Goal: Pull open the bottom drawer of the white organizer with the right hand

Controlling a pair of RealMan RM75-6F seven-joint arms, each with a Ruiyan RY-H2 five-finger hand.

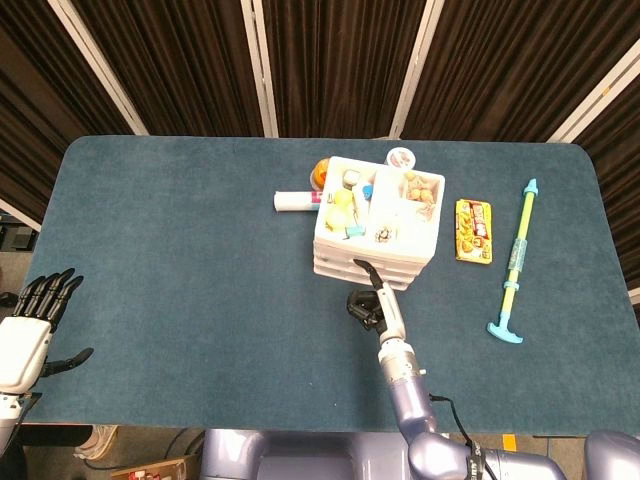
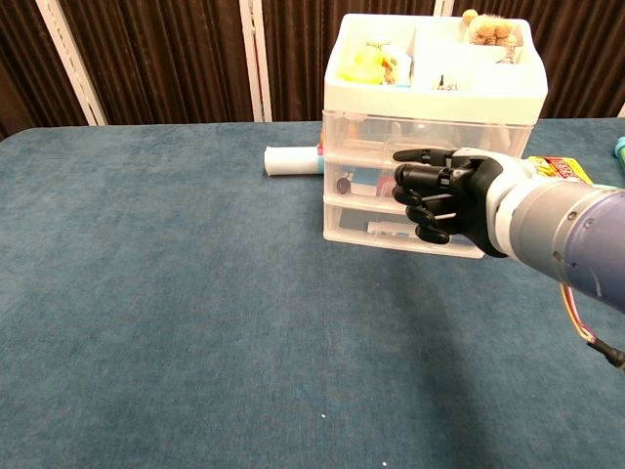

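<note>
Just beyond my right hand [image 2: 444,200], whose fingers are curled in on nothing, stands the white organizer [image 2: 430,137], its bottom drawer [image 2: 376,228] closed; my left hand [image 1: 30,325] waits spread, far left.

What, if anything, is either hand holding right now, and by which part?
Nothing is held. The right hand has its fingers curled in front of the white organizer, gripping no drawer; the left hand is spread and empty.
</note>
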